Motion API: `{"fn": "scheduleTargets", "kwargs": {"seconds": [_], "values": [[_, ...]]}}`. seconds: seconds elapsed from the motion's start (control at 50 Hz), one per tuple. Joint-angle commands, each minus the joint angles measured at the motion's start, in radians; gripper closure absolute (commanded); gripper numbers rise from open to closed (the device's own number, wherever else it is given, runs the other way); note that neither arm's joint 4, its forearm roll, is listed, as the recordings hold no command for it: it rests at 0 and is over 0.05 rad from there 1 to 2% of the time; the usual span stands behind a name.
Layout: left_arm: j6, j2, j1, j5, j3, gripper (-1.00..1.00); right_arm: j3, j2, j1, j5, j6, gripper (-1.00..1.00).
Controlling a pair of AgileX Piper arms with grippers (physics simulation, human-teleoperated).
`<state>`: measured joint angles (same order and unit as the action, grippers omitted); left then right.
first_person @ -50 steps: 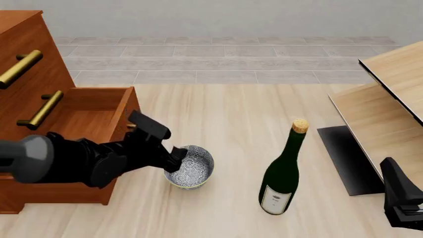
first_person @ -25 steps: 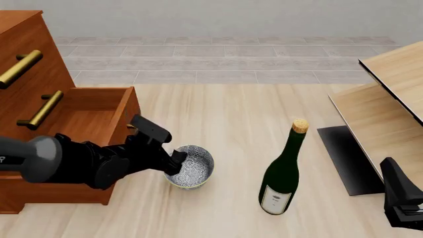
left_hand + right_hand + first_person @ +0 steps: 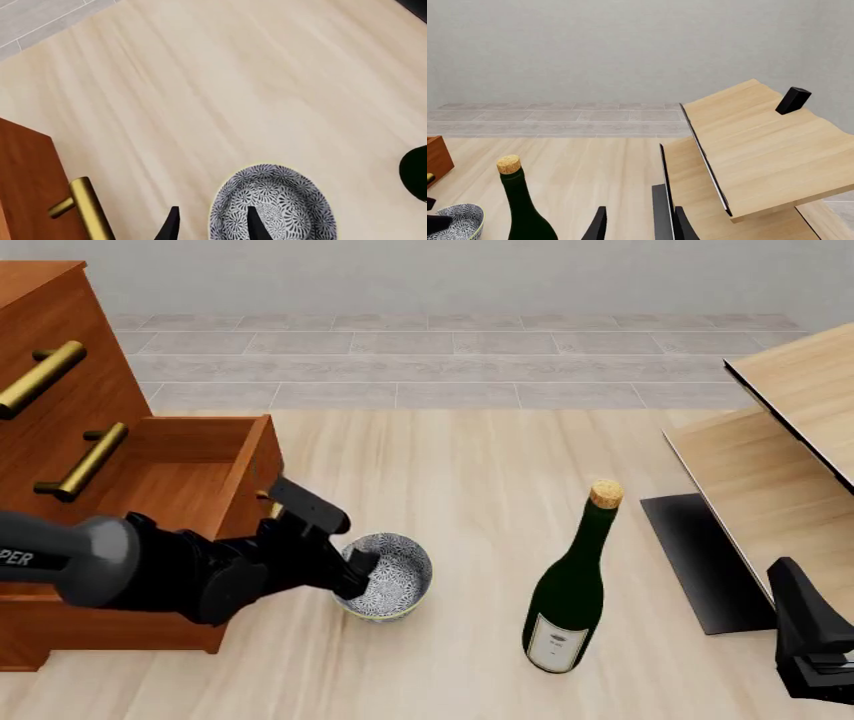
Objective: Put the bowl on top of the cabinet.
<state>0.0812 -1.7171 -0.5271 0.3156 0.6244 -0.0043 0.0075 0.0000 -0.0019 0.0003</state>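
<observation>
Item one, the bowl [image 3: 387,578]: small, round, blue-white speckled inside, pale greenish outside. It stands upright on the table [image 3: 454,480], just beside the front corner of the cabinet.

Item two, my left gripper [image 3: 355,573]: my black left arm reaches in from the cabinet side and the gripper sits at the bowl's near rim. In the left wrist view my two fingers [image 3: 253,226] straddle that rim, one over the patterned inside, the other outside it, with a gap between them. The jaws are parted; I cannot tell whether either finger touches the rim.

Item three, the cabinet [image 3: 80,390]: large, reddish-brown wood, brass bar handles [image 3: 83,462]. One drawer [image 3: 187,475] stands pulled out toward the bowl.

Item four, a wine bottle [image 3: 574,590]: dark green glass, cork stopper, pale label, upright on the table, well apart from the bowl on its right.

Item five, my right gripper [image 3: 635,225]: low at the right edge of the front view, fingers spread apart and holding nothing, pointing toward the pale light-wood furniture [image 3: 760,145] with its black panel [image 3: 701,560].
</observation>
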Motion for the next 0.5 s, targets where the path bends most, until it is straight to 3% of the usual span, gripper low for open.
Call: {"fn": "scheduleTargets", "kwargs": {"seconds": [0.02, 0.5], "values": [[-0.001, -0.02, -0.003, 0.01, 0.0, -1.0, 0.0, 0.0, 0.0, 0.0, 0.0, -1.0], [-0.008, -0.05, -0.017, 0.018, 0.0, -1.0, 0.0, 0.0, 0.0, 0.0, 0.0, -1.0]]}}
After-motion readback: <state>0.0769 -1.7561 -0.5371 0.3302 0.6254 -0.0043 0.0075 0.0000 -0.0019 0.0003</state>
